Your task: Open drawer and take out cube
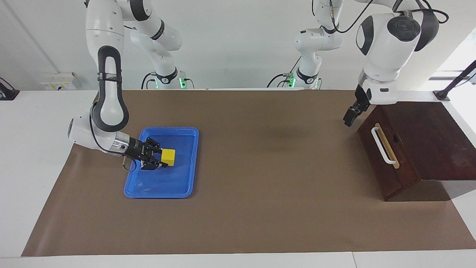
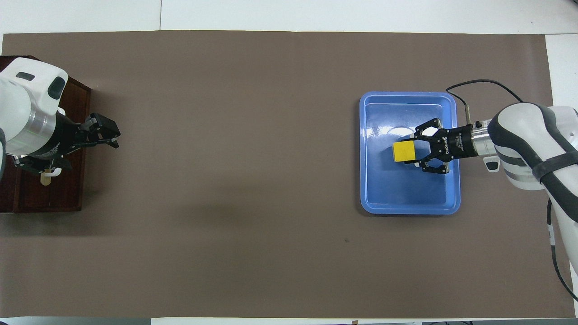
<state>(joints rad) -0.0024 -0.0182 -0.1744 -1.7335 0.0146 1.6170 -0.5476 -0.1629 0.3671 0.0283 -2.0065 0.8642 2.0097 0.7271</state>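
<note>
The yellow cube (image 1: 169, 156) is between the fingers of my right gripper (image 1: 162, 158), which is shut on it just over the blue tray (image 1: 160, 194). The overhead view shows the cube (image 2: 403, 152) and the right gripper (image 2: 410, 152) over the middle of the tray (image 2: 408, 208). The dark wooden drawer (image 1: 401, 162), with its white handle (image 1: 383, 146), is shut in its box at the left arm's end of the table. My left gripper (image 1: 349, 121) is open and empty, up in the air beside the box; the overhead view places it (image 2: 115, 135) over the mat in front of the drawer.
A brown mat (image 1: 260, 167) covers the table between the tray and the drawer box (image 2: 49, 196). The box stands at the mat's edge. The right arm's cable (image 2: 478, 83) loops above the tray's end.
</note>
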